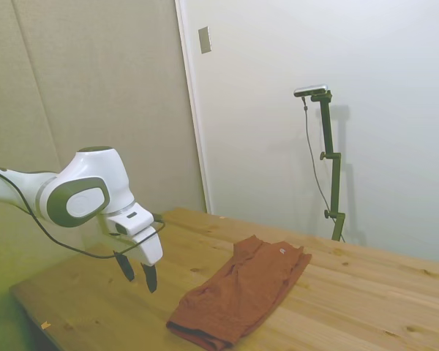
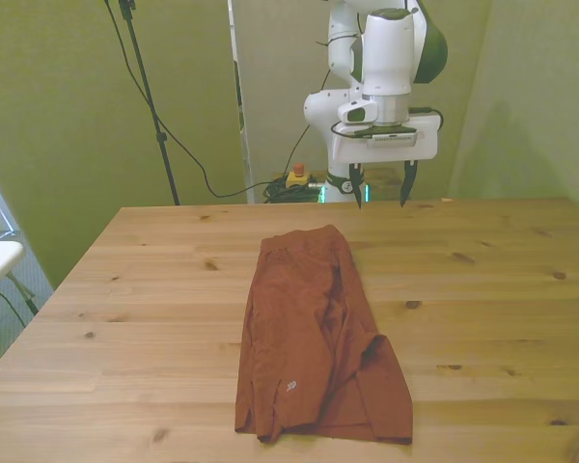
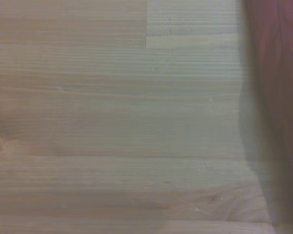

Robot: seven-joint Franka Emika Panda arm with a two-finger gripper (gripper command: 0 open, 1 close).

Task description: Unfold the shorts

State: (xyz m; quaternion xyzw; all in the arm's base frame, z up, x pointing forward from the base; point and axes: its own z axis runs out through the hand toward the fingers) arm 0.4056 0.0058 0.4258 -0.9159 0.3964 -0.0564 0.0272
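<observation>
The rust-red shorts (image 2: pixel 314 338) lie folded in half lengthwise on the wooden table (image 2: pixel 125 318), a long narrow shape with a small pale tag near one end. In the side view the shorts (image 1: pixel 241 289) show a dark edge at their near end. My gripper (image 2: pixel 378 185) hangs open above the table's far edge, a little beyond the shorts' far end and toward the front view's right, holding nothing. From the side, the gripper (image 1: pixel 137 272) hovers clear of the cloth. A blurred strip of the shorts (image 3: pixel 278 97) shows in the wrist view beside bare wood.
Bare wood lies on both sides of the shorts. A pale wall and door frame (image 1: pixel 194 110) stand behind the table in the side view. Cables and a red-topped button box (image 2: pixel 296 177) sit behind the table's far edge.
</observation>
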